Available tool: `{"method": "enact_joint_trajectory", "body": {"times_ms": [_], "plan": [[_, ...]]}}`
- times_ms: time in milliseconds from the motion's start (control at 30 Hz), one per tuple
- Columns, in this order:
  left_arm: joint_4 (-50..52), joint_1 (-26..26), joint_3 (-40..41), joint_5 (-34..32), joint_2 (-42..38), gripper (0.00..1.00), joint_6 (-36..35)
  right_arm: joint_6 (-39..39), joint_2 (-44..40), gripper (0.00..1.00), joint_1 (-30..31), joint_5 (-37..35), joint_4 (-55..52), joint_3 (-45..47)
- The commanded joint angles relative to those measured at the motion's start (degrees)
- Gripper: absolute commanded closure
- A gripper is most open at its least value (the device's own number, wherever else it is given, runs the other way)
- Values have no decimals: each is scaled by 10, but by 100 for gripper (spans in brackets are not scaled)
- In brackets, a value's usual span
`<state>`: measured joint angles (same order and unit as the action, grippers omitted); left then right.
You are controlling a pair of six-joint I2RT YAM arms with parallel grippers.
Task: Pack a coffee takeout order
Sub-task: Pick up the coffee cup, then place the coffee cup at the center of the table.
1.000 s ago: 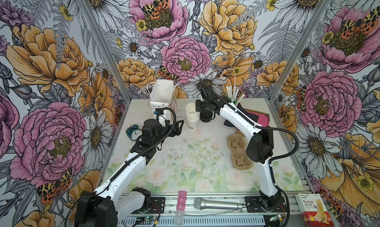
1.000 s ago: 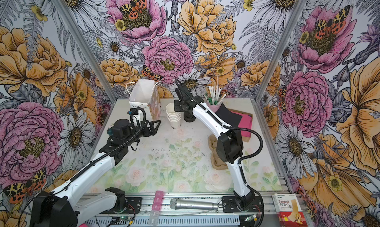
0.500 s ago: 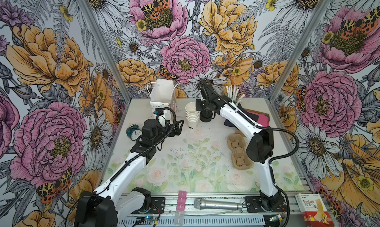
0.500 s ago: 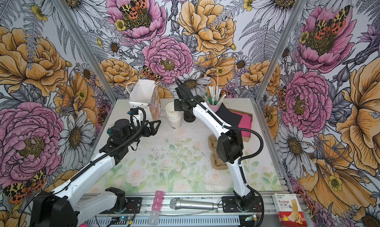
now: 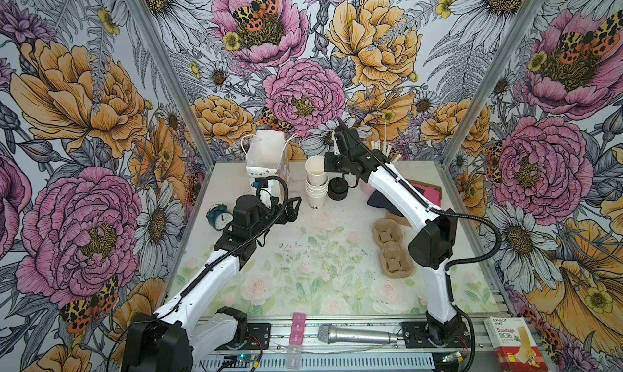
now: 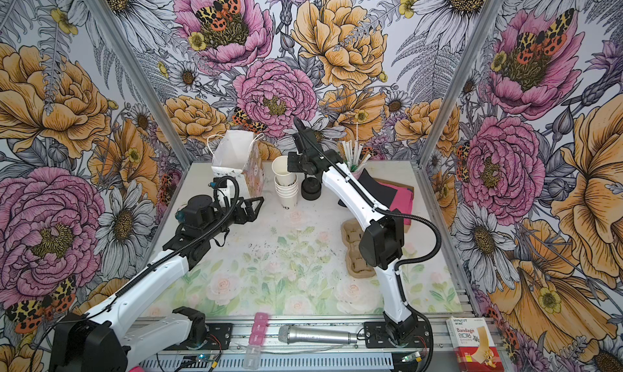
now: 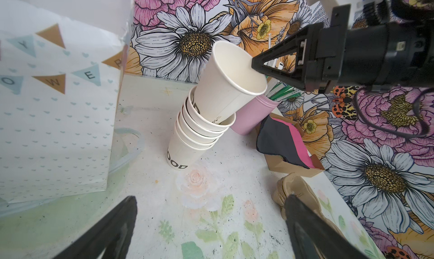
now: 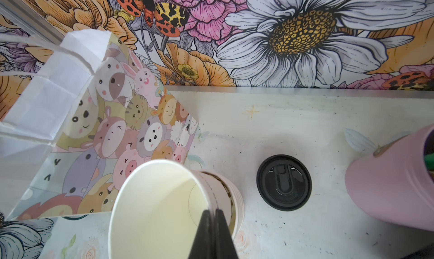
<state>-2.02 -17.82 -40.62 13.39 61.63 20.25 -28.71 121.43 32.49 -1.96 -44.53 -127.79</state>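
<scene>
Pinches the cup [image 8: 159,199] by its rim with the right gripper [image 8: 212,214], jaws clamped on the wall, tilting it half out of the stack [image 5: 316,195] at the back of the table [image 5: 303,252]. Holds the left gripper [image 5: 295,209] spread wide and empty, near the stack, beside the bag [image 5: 266,158]. Has the lid [image 5: 337,189] resting just beside the stack, the black napkin [image 5: 382,201] farther along.

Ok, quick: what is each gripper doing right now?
Left gripper: open, holding nothing.
Right gripper: shut on the rim of the top white cup, which sits tilted in the stack.
</scene>
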Motion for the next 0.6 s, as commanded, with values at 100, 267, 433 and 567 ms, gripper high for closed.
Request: {"method": "enact_joint_trajectory", "body": {"times_ms": [100,267,433,567], "plan": [[-17,-5,-3,2,0,1,5,0,-63,100,-8,8,7,-23],[-17,-5,-3,1,-3,1,5,6,-107,100,-9,14,7,-9],[-17,-5,-4,6,-4,1,5,4,-164,100,-9,42,7,32],[-13,-5,-5,10,-10,1,5,0,-218,100,-4,65,7,99]]}}
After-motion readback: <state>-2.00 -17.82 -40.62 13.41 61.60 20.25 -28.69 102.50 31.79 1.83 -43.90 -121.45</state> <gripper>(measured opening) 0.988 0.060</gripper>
